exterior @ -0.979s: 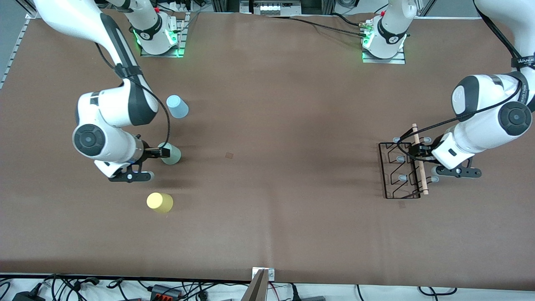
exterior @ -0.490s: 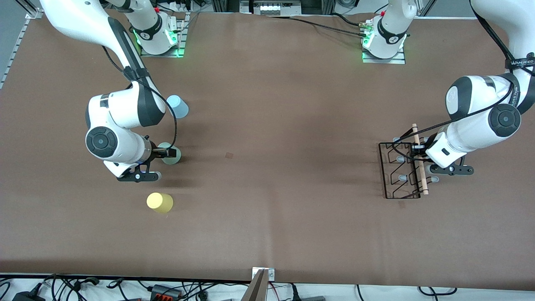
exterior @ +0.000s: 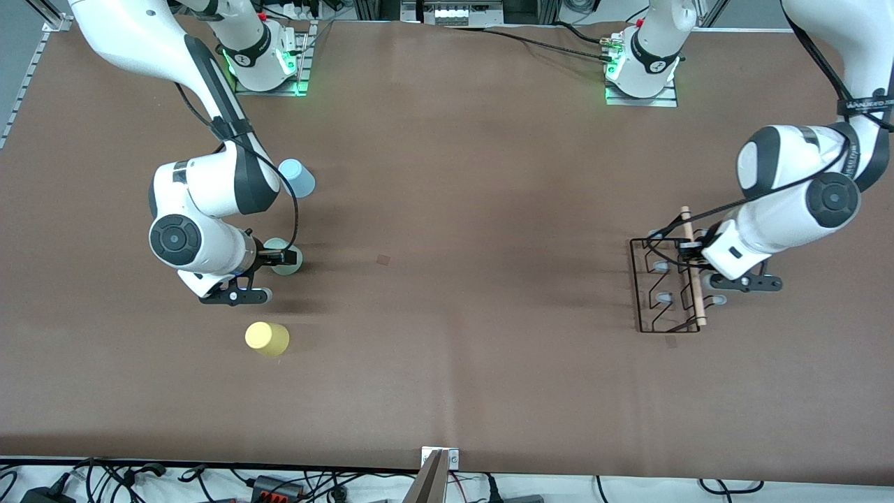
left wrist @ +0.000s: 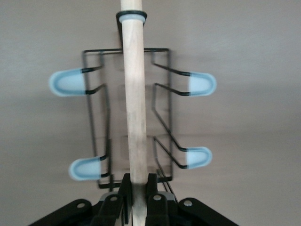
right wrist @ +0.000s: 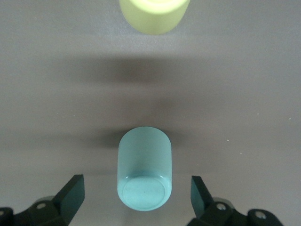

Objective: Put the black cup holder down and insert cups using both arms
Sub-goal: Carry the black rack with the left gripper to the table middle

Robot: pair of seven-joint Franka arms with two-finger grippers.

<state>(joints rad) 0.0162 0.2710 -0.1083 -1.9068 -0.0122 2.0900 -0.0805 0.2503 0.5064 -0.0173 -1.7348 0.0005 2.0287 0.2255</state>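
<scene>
Likely a robotics lab: two bolted arm bases (exterior: 640,66), brown-covered table (exterior: 447,363), trailing cables (exterior: 279,483).

The black cup holder (left wrist: 160,113) is thin glossy wire; its rod handle (left wrist: 133,94) is pale matt wood; peg tips (left wrist: 201,83) look rubbery. The mint cup (right wrist: 144,169) is smooth matt plastic; the table (exterior: 475,209) is covered in matt brown cloth.

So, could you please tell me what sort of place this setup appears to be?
Most likely a robotics lab bench: two white arms bolted along a brown-covered table, cables and power strips along its edge, aluminium framing at the side.
</scene>
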